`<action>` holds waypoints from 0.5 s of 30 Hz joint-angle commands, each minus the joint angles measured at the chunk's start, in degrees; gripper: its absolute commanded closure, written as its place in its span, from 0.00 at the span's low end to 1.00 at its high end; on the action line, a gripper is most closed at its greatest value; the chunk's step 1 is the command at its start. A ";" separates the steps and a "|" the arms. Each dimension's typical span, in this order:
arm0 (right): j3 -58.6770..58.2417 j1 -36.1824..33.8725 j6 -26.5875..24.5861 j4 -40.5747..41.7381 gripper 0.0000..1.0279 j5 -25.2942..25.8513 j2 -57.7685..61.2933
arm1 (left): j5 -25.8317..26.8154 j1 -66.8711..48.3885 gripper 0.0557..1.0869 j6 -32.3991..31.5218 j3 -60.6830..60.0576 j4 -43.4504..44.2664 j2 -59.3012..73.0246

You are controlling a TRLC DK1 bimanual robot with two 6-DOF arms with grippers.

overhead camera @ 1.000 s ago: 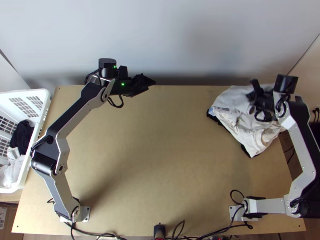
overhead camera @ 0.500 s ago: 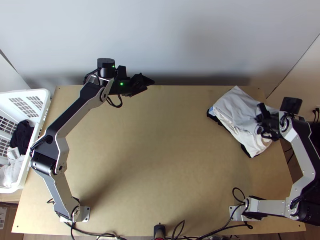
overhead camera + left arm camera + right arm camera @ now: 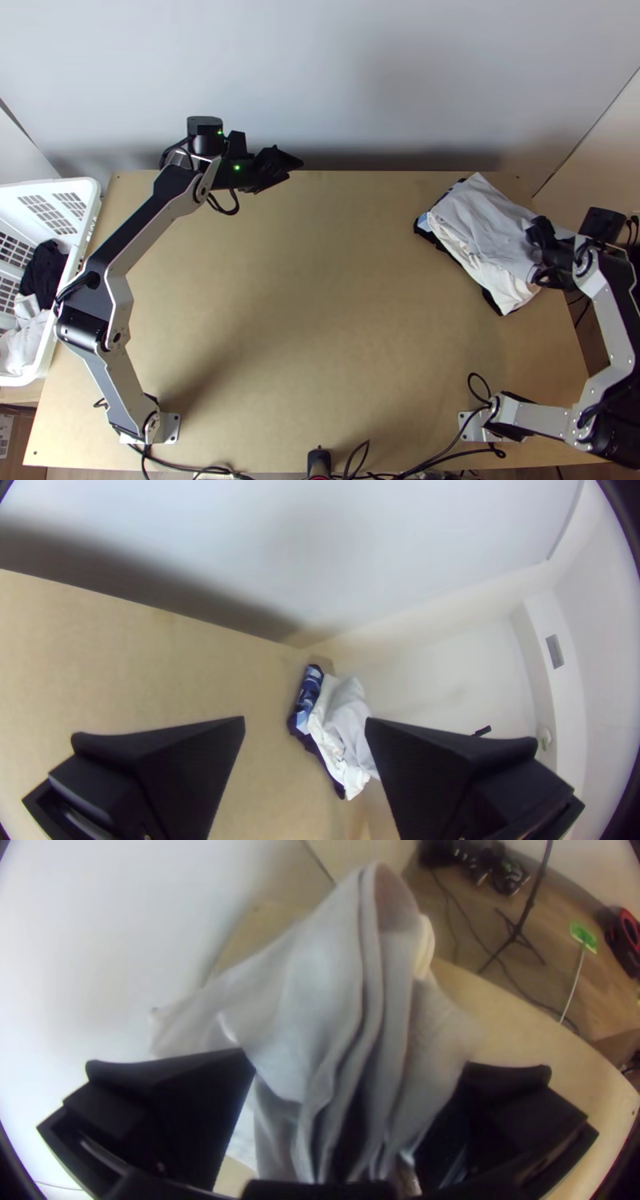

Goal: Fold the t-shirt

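Right gripper (image 3: pixel 540 250) sitting wide open, grey t-shirt (image 3: pixel 492 228) bunching up between its fingers (image 3: pixel 193 1107)
So we're keeping the left gripper (image 3: pixel 290 166) open too, with nothing between its fingers, over by the wall. Our t-shirt is lying on a pile of white cloth (image 3: pixel 492 280) and dark cloth at the table's (image 3: pixel 320 320) far right corner. Compared with half a second ago, we're seeing the right gripper shifting further right, toward the table's edge, and more grey fabric showing.

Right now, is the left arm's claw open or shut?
Open: the left claw has its two black fingers wide apart, with table and pale cloth visible between them.
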 commanded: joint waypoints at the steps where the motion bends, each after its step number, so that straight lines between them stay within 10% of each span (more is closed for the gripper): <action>1: 0.10 -0.63 -7.26 0.63 0.17 6.71 -5.20 | 0.18 0.38 0.14 -0.09 -0.38 0.01 -0.29; 9: 1.25 -0.81 -19.30 2.21 0.17 23.85 -9.60 | 0.27 0.38 0.14 -0.09 -0.38 0.10 -0.38; 15: 1.69 -0.72 -24.84 4.67 0.17 26.40 -10.12 | 0.27 0.38 0.14 -0.09 -0.38 0.10 -0.38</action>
